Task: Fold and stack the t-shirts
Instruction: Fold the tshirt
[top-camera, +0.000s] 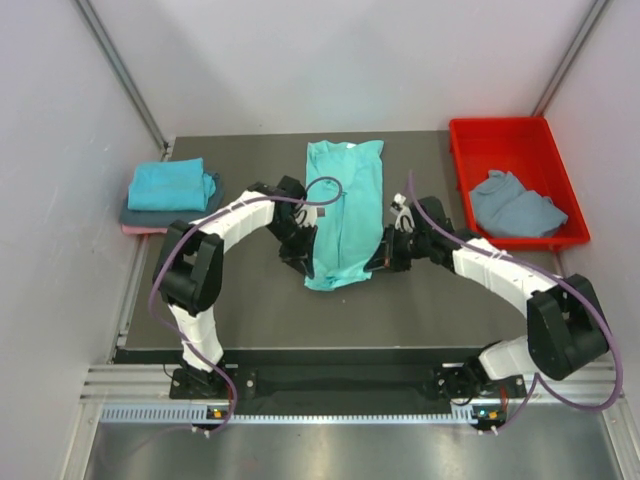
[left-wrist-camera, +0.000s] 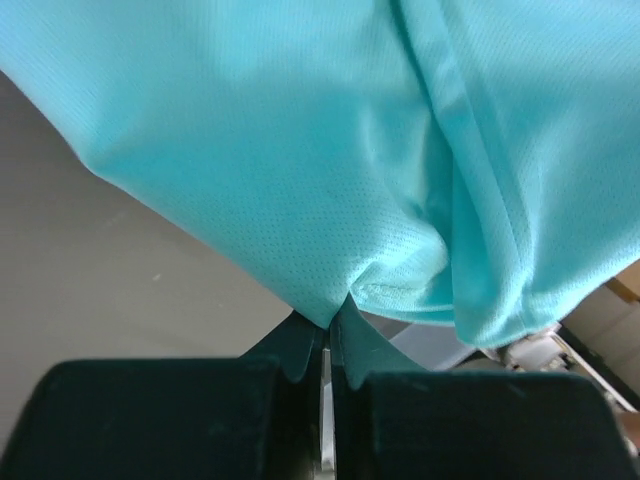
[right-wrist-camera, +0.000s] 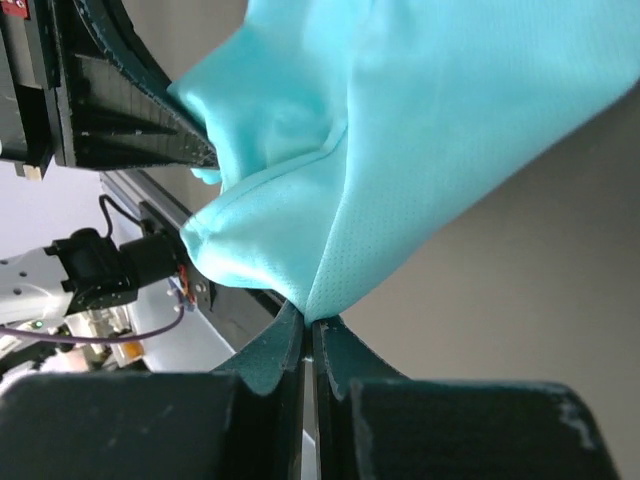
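Observation:
A turquoise t-shirt (top-camera: 345, 205) lies as a long narrow strip in the middle of the dark table, collar at the far end. My left gripper (top-camera: 303, 250) is shut on its near left edge, and a fold of the cloth (left-wrist-camera: 300, 150) is pinched between the fingertips (left-wrist-camera: 330, 318). On the near right edge my right gripper (top-camera: 384, 256) is shut too, with the cloth (right-wrist-camera: 420, 120) rising from its closed tips (right-wrist-camera: 310, 322). A slate grey-blue t-shirt (top-camera: 515, 205) lies crumpled in the red tray (top-camera: 500, 130).
At the far left of the table a folded teal t-shirt (top-camera: 170, 185) tops a stack with grey and pink layers (top-camera: 140, 222) under it. Pale walls close in on both sides. A metal rail (top-camera: 330, 380) runs along the near edge.

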